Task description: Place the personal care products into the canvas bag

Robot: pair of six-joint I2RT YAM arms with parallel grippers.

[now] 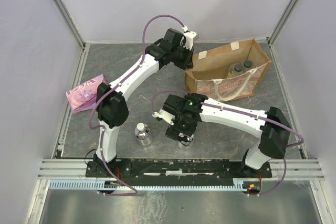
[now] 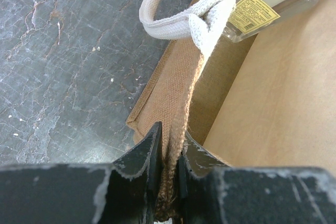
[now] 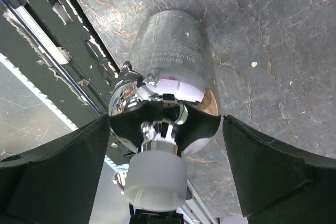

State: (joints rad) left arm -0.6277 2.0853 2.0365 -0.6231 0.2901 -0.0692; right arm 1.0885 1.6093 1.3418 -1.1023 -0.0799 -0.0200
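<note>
The tan canvas bag (image 1: pixel 231 69) stands at the back right, its top open. Two clear bottles with dark caps (image 1: pixel 241 67) stand inside it; one shows in the left wrist view (image 2: pixel 262 3). My left gripper (image 1: pixel 185 52) is shut on the bag's left rim (image 2: pixel 176 129), beside a white loop handle (image 2: pixel 178 22). My right gripper (image 1: pixel 184 132) is open, its fingers (image 3: pixel 58 166) on either side of a silvery round bottle with a white cap (image 3: pixel 165 114), apart from it. This bottle is mostly hidden under the gripper in the top view. A second silvery bottle (image 1: pixel 142 133) stands to its left.
A flat pink packet (image 1: pixel 85 93) lies at the left edge of the grey mat. The metal frame rail (image 1: pixel 173 167) runs along the near edge, close to the right gripper. White walls enclose the table.
</note>
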